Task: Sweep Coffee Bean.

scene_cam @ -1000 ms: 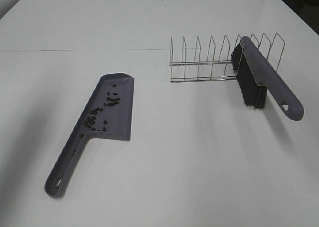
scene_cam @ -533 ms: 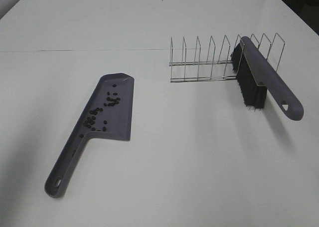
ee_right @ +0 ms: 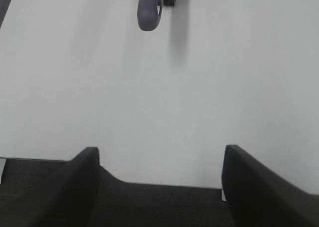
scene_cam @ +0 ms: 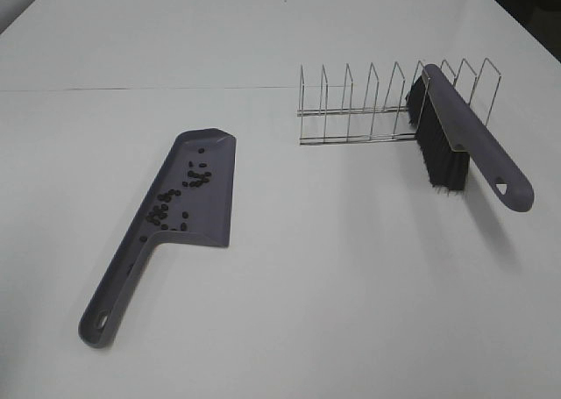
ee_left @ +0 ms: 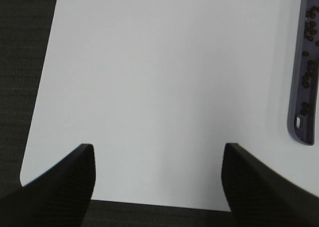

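Lying inside dustpan [scene_cam: 197, 188], coffee beans [scene_cam: 175, 197] near its rim.

The flat grey-purple plastic dustpan [scene_cam: 188, 188] has a smooth, matt finish. The small dark brown coffee beans [scene_cam: 175, 197] in it look dull. The thin silver wire rack [scene_cam: 368, 110] is bare, shiny metal. The grey-purple plastic brush [scene_cam: 469, 140] is smooth, with coarse black bristles [scene_cam: 438, 158]. The white table [scene_cam: 333, 276] is smooth and matt.

No visible change vs earlier pics.
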Tool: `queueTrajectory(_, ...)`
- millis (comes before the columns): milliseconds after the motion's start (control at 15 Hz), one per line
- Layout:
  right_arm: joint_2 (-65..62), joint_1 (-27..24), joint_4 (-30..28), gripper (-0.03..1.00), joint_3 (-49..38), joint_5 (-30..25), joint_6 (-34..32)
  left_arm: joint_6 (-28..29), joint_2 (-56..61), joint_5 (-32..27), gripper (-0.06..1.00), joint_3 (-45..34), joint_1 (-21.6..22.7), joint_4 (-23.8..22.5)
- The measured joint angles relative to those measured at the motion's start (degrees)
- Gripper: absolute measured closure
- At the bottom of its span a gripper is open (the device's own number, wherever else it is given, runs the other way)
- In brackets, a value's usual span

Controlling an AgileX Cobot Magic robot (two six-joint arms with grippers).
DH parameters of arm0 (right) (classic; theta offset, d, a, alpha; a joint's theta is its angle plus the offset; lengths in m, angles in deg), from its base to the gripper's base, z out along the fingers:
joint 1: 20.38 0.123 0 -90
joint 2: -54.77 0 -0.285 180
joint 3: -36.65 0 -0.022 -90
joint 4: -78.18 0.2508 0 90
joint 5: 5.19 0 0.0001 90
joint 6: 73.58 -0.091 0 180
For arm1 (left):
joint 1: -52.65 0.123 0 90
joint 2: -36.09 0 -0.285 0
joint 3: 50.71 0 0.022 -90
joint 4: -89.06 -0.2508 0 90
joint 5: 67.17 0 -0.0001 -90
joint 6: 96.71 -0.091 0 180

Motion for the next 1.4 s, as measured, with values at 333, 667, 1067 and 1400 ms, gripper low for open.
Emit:
queueTrajectory(333,-13.01,0.00,0.00,0.37,-5.79,2.18,-0.11,0.00,19.82,3.27,0.31,-10.49,0.00,-0.74)
queueTrajectory(667,-16.21,0.00,0.06,0.37,-7.33,6.02,-0.23,-0.92,33.69,3.72,0.31,-11.80,0.00,-0.74)
queueTrajectory(1067,-16.21,0.00,0.06,0.37,-7.79,6.30,-0.17,-5.84,33.92,3.78,0.31,-11.92,0.00,3.50)
queueTrajectory(1400,-16.21,0.00,0.06,0.37,-7.79,6.36,-0.17,-5.21,33.92,3.90,0.31,-11.92,0.00,6.19)
